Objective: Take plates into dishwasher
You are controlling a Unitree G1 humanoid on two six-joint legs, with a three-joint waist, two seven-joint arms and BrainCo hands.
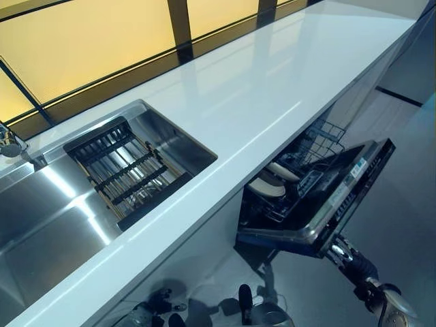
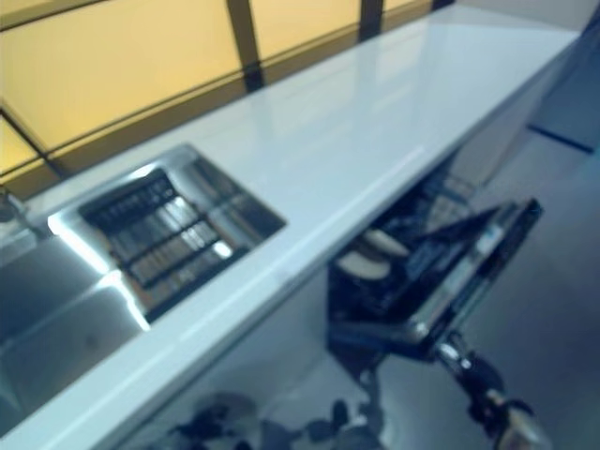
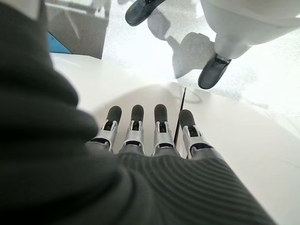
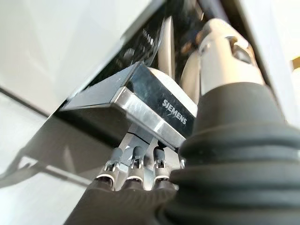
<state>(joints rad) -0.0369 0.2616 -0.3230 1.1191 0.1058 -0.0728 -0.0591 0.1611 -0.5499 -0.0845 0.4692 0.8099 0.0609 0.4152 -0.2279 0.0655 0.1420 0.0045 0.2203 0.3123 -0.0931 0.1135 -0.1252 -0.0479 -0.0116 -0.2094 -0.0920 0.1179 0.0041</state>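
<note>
Right robot hand (image 4: 136, 171) sits under the edge of the half-lowered black steel-trimmed dishwasher door (image 1: 327, 204), fingers straight, likely lifting it shut. White plates (image 1: 269, 185) already stand in the rack inside. Left robot hand (image 3: 150, 136) hangs relaxed, empty, below the white tabletop (image 1: 252, 102).

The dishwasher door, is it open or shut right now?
Partly open. The dishwasher door tilts out from under the countertop, with plates showing in the rack behind it. The right hand has straight fingers under the door's edge.
</note>
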